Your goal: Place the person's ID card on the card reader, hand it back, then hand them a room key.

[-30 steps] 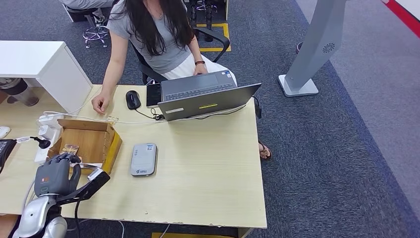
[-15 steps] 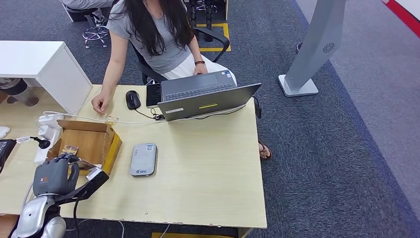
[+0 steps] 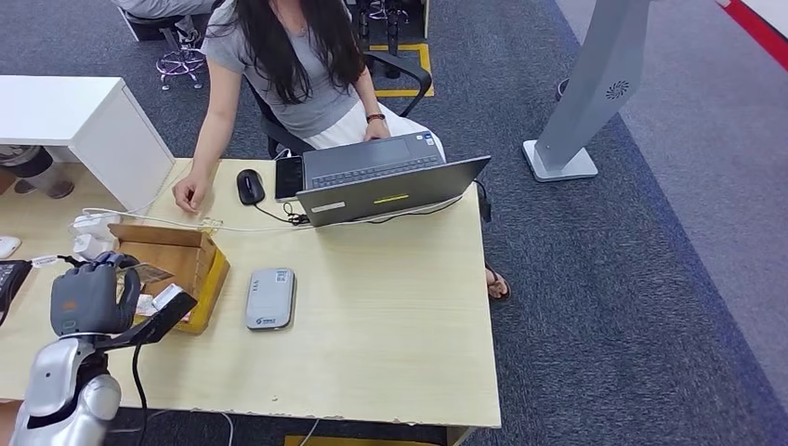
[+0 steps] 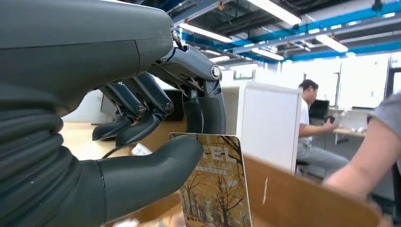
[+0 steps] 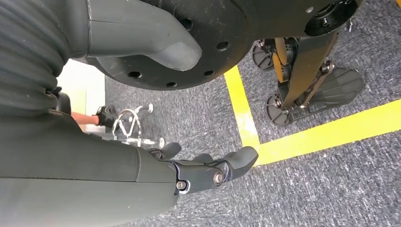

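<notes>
My left hand (image 3: pixel 88 297) hovers over the near corner of the open cardboard box (image 3: pixel 213 273) at the table's left. It pinches a room key card (image 3: pixel 149 273) between thumb and a finger. Close up, the key card (image 4: pixel 217 189) has a picture of yellow autumn trees, and the left hand (image 4: pixel 118 118) grips its upper edge. The grey card reader (image 3: pixel 270 298) lies flat on the table just right of the box, nothing on it. The person sits across the table, one hand (image 3: pixel 189 195) resting on the tabletop. My right hand (image 5: pixel 208 172) hangs above the carpet, fingers apart, holding nothing.
A laptop (image 3: pixel 390 186), a mouse (image 3: pixel 249 186) and a phone (image 3: pixel 288 177) sit at the far edge in front of the person. White plugs and cables (image 3: pixel 88 237) lie left of the box. A white cabinet (image 3: pixel 84 121) stands at far left.
My left hand has lifted up and back out of the box, bringing the key card with it. The person and the card reader have not moved.
</notes>
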